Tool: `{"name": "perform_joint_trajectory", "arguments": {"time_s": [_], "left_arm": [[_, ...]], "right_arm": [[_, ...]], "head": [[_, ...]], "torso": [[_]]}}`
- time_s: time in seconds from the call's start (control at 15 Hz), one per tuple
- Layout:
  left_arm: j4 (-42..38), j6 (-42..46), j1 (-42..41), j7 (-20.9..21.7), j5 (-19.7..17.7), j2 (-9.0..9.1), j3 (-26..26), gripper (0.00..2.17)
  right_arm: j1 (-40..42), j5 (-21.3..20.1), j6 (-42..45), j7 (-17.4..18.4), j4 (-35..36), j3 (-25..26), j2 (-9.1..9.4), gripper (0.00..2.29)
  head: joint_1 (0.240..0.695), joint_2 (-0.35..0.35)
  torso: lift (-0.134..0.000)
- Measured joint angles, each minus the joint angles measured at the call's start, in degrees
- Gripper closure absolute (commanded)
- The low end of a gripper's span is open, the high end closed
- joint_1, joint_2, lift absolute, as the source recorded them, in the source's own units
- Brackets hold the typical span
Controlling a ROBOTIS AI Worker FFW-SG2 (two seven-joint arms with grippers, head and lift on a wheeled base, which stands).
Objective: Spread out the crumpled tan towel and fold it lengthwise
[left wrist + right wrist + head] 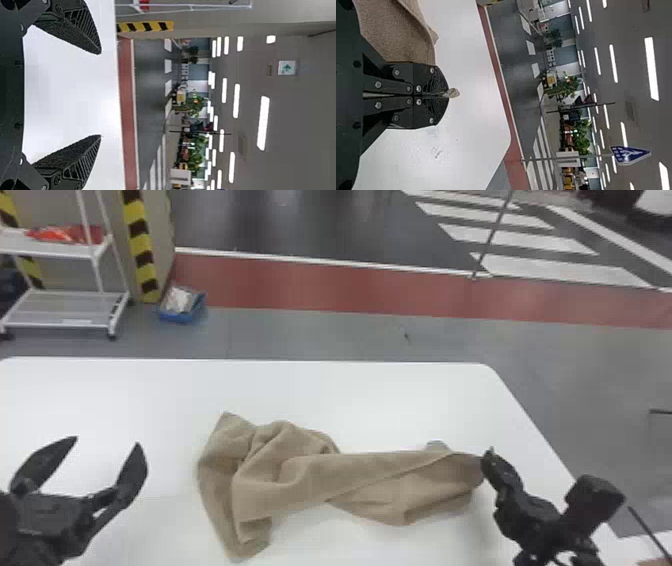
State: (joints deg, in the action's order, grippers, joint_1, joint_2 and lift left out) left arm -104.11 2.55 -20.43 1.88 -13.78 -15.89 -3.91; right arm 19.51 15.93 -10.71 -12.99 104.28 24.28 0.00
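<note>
head view: towel (310,480) is held by right tool (489,456); wide left tool (107,441) is best lowered onto left end (216,470)

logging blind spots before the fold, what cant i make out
Head view: lower layers of the crumpled tan cloth towel, hidden by its folds.
Right wrist view: how much towel is pinched, hidden by the right gripper.
Right wrist view: towel's other end, cut off by the edge.
Head view: pale contents of the blue bin, too small.
</note>
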Motion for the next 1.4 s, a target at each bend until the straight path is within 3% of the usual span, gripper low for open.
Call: {"name": "perform_joint_trajectory", "arguments": {"time_s": [0.13,0.27,0.53,0.6,0.73,1.13,1.4], "left_arm": [[-5.2,-8.9,-2.4,-0.9,-3.2,-0.17,1.2,0.16],[-9.4,-11.0,-5.4,-1.3,-7.6,-0.93,2.4,0.21],[-15.8,-17.1,-10.5,-3.4,-11.8,-2.32,2.3,0.25],[-17.6,-20.3,-11.2,-5.9,-12.3,-2.55,1.7,0.27],[-21.0,-26.7,-11.9,-10.4,-11.5,-2.97,-1.6,0.27],[-25.4,-27.6,-12.6,-14.9,-9.8,-5.38,-11.7,0.27],[-24.5,-26.3,-11.6,-18.2,-3.8,-6.08,-19.5,0.27]], "right_arm": [[0.0,0.2,0.6,0.0,0.1,-0.2,0.00,1.33],[-0.1,0.4,0.7,0.0,0.1,-0.3,0.00,1.33],[-0.5,0.4,0.7,0.0,0.1,-0.5,0.00,1.33],[-0.6,0.6,0.7,-0.1,0.1,-0.7,0.00,1.33],[-0.6,1.0,0.5,-0.1,0.6,-1.2,0.00,1.33],[0.1,1.5,0.0,-0.4,1.5,-1.2,0.00,1.33],[0.3,1.6,0.1,-0.5,1.5,-1.3,0.00,1.33]], "head": [[0.695,-0.208],[0.695,-0.209],[0.695,-0.228],[0.695,-0.234],[0.695,-0.260],[0.695,-0.350],[0.695,-0.350]], "torso": [[-0.124],[-0.124],[-0.124],[-0.124],[-0.124],[-0.124],[-0.124]]}}
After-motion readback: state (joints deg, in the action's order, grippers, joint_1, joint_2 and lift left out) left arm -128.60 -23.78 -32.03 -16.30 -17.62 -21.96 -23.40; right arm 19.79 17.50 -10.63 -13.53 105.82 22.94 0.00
